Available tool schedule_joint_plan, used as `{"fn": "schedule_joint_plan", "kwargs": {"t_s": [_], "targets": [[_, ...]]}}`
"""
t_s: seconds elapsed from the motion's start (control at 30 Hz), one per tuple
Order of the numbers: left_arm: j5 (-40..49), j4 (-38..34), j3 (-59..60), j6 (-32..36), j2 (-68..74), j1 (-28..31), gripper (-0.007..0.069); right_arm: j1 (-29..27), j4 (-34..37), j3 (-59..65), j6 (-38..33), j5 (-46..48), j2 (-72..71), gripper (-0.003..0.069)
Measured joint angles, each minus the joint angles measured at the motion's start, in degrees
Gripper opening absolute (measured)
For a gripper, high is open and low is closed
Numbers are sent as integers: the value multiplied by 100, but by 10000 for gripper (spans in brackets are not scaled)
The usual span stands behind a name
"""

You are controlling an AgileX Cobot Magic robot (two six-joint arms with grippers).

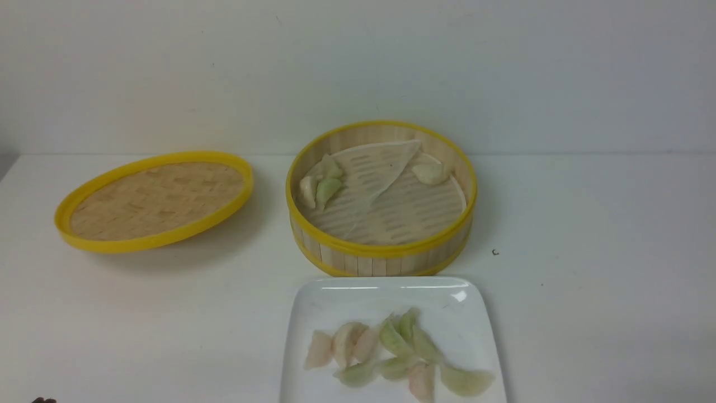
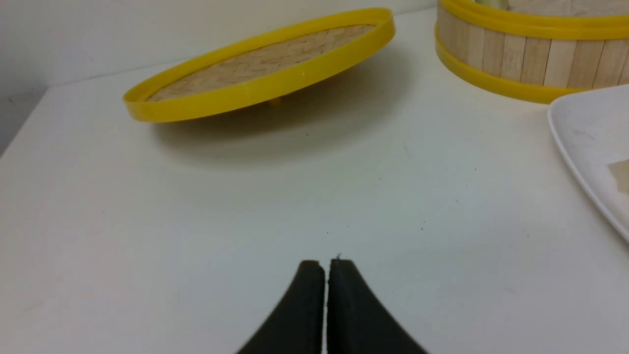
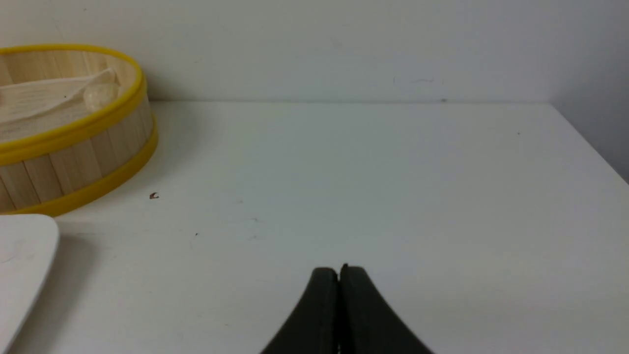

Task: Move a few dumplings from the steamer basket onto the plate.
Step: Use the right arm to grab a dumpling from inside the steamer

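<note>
The dumplings (image 1: 323,189), a few in the basket (image 1: 380,250) at centre frame and more on the plate (image 1: 335,302) below it, look soft, light and slippery, best pinched gently across the plump belly, while the left gripper (image 2: 325,268) and right gripper (image 3: 339,273) sit pressed together, empty.

Lab-like test setup, plain white table (image 1: 587,313), blank white wall (image 1: 358,67)
</note>
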Motion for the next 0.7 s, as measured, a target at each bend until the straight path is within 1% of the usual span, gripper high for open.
{"fn": "schedule_joint_plan", "kwargs": {"t_s": [0.07, 0.17, 0.2, 0.23, 0.3, 0.33, 0.37, 0.5, 0.57, 0.67, 0.7], "targets": [[0, 0, 0, 0, 0, 0, -6, 0, 22, 3, 34, -44, 0, -15], [0, 0, 0, 0, 0, 0, -6, 0, 445, 53, 342, -383, 0, -15], [5, 0, 0, 0, 0, 0, -6, 0, 977, 56, 758, -855, 0, -15], [5, 0, 0, 0, 0, 0, -6, 0, 1107, 56, 859, -1052, 0, -15], [5, 0, 0, 0, 0, 0, -6, 0, 1889, 56, 1371, -1702, 0, -15], [5, 0, 0, 0, 0, 0, -6, 0, 2078, 56, 1468, -1874, 0, -15], [5, 0, 0, 0, 0, 0, -6, 0, 2438, 56, 1615, -2233, 0, -15], [5, 0, 0, 0, 0, 0, -6, 0, 2976, 56, 1796, -2969, 0, -15], [5, 0, 0, 0, 0, 0, -6, 0, 3083, 47, 1950, -3233, 0, -15], [5, 0, 0, 0, 0, 0, -6, 74, 2850, -243, 2110, -2941, 46, -15], [5, 0, 0, 0, 0, 0, -6, 226, 2336, -777, 2137, -2397, 280, -15]]}}
